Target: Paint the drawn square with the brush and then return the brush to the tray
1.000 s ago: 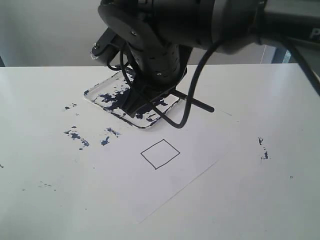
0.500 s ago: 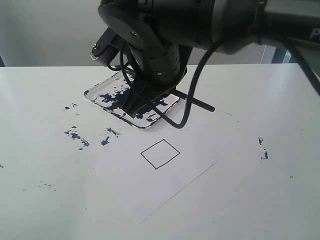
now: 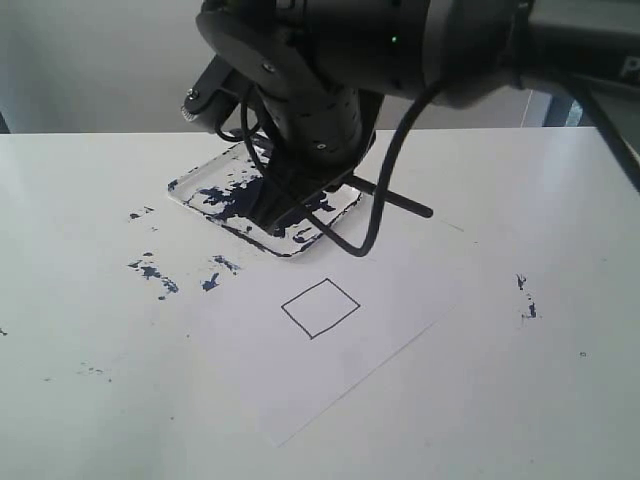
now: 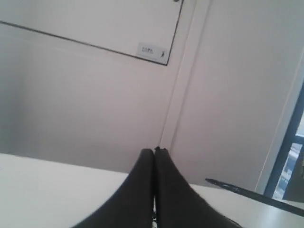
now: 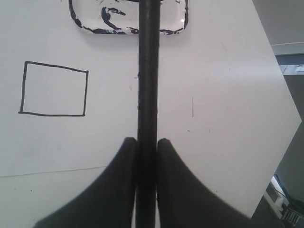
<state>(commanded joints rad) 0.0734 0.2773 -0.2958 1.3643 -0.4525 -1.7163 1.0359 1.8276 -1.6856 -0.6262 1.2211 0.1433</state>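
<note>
My right gripper (image 5: 147, 140) is shut on the brush (image 5: 147, 71), a long black stick that runs from between the jaws toward the tray (image 5: 185, 19). In the exterior view the right gripper (image 3: 268, 213) hangs high over the paint-smeared clear tray (image 3: 185, 190), and the brush handle (image 3: 400, 203) sticks out to the right. The brush tip is hidden behind the arm. The drawn square (image 3: 320, 307) (image 5: 53, 89) is a blank black outline on the white paper, just in front of the tray. My left gripper (image 4: 154, 150) is shut on nothing and points at a wall.
The white paper (image 3: 400, 290) lies at an angle on the white table. Dark paint splatters (image 3: 150, 270) mark the table left of the paper, and smaller spots (image 3: 527, 300) mark it on the right. A black cable (image 3: 375, 215) loops down from the arm beside the tray.
The brush's free end has edged slightly up and to the right. The arm stays over the tray and the grip is unchanged.
</note>
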